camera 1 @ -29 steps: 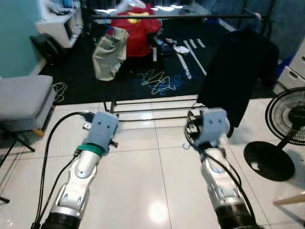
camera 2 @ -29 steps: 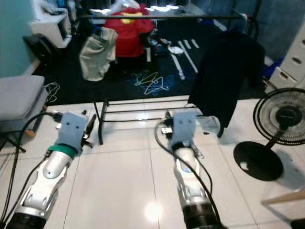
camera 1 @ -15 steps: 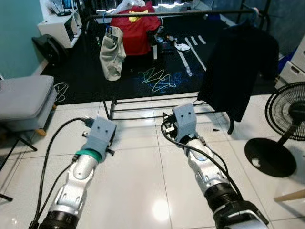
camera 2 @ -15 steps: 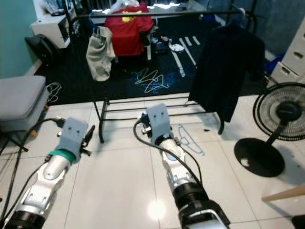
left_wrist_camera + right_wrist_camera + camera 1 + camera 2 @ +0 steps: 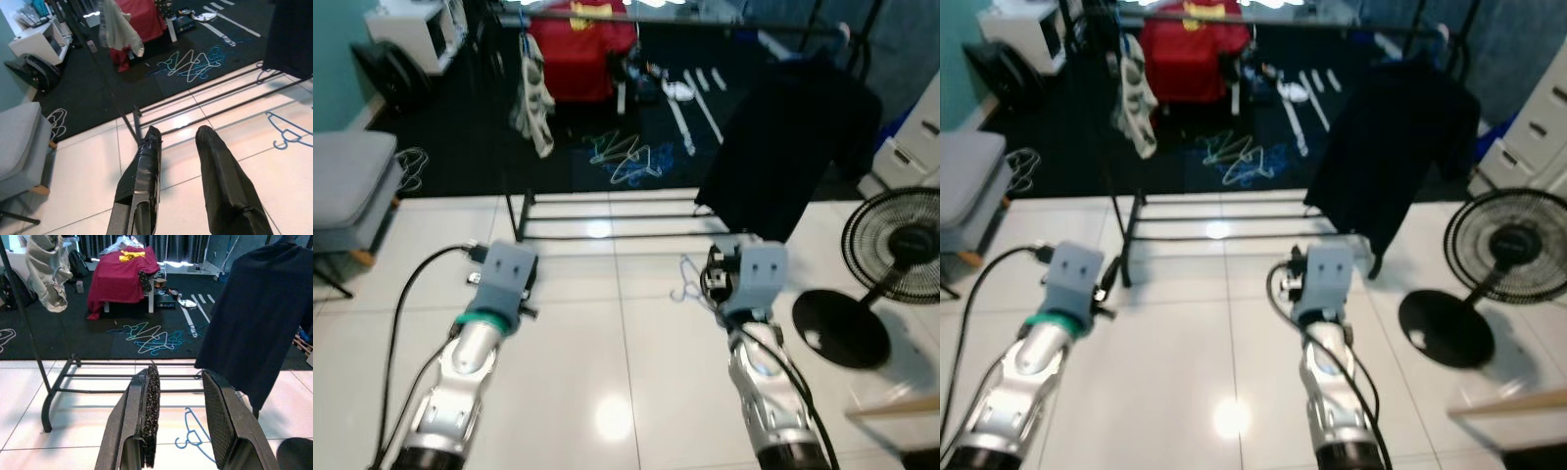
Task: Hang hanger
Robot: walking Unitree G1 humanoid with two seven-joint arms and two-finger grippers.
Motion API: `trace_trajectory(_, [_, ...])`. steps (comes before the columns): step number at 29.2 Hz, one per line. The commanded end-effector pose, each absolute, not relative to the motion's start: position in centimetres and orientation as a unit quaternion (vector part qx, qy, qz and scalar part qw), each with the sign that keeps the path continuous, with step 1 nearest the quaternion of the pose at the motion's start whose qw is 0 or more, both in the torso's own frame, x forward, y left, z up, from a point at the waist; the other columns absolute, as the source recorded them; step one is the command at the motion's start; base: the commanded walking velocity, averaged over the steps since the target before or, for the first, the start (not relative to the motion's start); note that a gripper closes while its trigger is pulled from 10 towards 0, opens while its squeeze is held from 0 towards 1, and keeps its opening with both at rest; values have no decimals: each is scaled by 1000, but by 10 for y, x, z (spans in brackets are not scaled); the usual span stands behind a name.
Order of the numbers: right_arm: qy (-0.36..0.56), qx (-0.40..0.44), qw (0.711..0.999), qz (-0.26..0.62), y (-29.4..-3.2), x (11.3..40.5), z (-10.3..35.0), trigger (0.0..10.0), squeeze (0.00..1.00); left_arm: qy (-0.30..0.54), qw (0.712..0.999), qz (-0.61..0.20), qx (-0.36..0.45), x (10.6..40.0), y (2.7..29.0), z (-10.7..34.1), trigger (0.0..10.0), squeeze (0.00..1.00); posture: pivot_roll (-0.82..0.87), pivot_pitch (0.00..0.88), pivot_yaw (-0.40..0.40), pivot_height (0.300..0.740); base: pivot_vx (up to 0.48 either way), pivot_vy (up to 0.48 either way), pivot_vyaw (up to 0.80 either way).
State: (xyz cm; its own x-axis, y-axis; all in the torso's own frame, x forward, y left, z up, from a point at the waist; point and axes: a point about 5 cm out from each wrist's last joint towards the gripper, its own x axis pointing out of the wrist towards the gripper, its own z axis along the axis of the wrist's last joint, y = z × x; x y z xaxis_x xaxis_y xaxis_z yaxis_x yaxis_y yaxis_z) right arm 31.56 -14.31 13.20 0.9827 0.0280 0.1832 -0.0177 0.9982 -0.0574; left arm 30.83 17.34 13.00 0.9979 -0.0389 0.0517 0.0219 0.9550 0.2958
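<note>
A blue wire hanger (image 5: 686, 280) lies flat on the white tiles just in front of the clothes rack's base bars (image 5: 607, 236). My right gripper (image 5: 178, 382) is open and empty, high over the floor; the hanger (image 5: 193, 433) lies on the tiles under its fingers. In the head view the hanger lies just left of the right wrist. My left gripper (image 5: 178, 142) is also open and empty, held over the tiles to the left, with the hanger (image 5: 288, 135) well off to its right. The rack's top rail (image 5: 724, 22) carries a black garment (image 5: 783, 147) and a beige one (image 5: 536, 98).
A standing fan (image 5: 893, 247) with a round black base (image 5: 837, 328) stands close on the right. Several loose hangers (image 5: 626, 157) lie on the dark carpet behind the rack, near a red cloth (image 5: 597, 49). A grey seat (image 5: 342, 186) is at the left.
The view has shifted. My right arm swung from the centre back to the right, so the blue hanger now lies just left of its wrist. The left arm keeps its pose.
</note>
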Motion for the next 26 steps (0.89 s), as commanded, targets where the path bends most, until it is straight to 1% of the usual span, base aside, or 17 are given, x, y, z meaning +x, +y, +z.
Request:
trace_trajectory(1, [-65,-32,997,40,-140,310,120,10000,0,-50,980,-27,191,302,176,133,10000,0,-56,52,34,740,0,0,0])
trace_trajectory(2, [-65,-32,997,40,-140,310,120,10000,0,-50,980,-27,191,302,176,133,10000,0,-56,52,34,740,0,0,0])
trace_trajectory(4, [-44,-40,997,49,-143,305,113,10000,0,-70,969,-39,235,296,179,134,10000,0,-44,67,41,740,0,0,0])
trace_trajectory(5, [-44,-40,997,49,-143,305,113,10000,0,-70,969,-39,235,296,179,134,10000,0,-44,67,41,740,0,0,0])
trace_trajectory(6, [-39,-46,997,46,-148,301,112,10000,0,-60,969,-36,237,289,185,131,10000,0,-43,82,46,740,0,0,0])
trace_trajectory(8, [-40,-69,996,38,-155,292,111,10000,0,-32,975,-24,220,273,196,123,10000,0,-45,89,34,740,0,0,0])
trace_trajectory(12, [-34,-76,996,22,-160,282,109,10000,0,-13,979,-20,202,262,197,121,10000,0,-37,101,24,740,0,0,0])
trace_trajectory(16, [-30,-66,997,12,-161,280,110,10000,0,-11,984,-21,176,264,188,127,10000,0,-46,104,12,740,0,0,0])
trace_trajectory(18, [-36,-65,997,11,-161,283,116,10000,0,0,991,-35,132,271,178,131,10000,0,-57,106,11,740,0,0,0])
trace_trajectory(19, [-38,-66,997,12,-162,283,116,10000,0,10,995,-39,94,273,172,132,10000,0,-58,102,15,740,0,0,0])
trace_trajectory(21, [-38,-66,997,12,-162,283,116,10000,0,10,995,-39,94,273,172,132,10000,0,-58,102,15,740,0,0,0])
trace_trajectory(22, [-36,-70,997,13,-162,283,116,10000,0,23,997,-48,49,274,162,131,10000,0,-65,100,21,740,0,0,0])
trace_trajectory(23, [-36,-70,997,13,-162,283,116,10000,0,23,997,-48,49,274,162,131,10000,0,-65,100,21,740,0,0,0])
trace_trajectory(26, [-31,-72,997,6,-163,280,116,10000,0,13,994,-82,70,268,149,132,10000,0,-71,101,17,740,0,0,0])
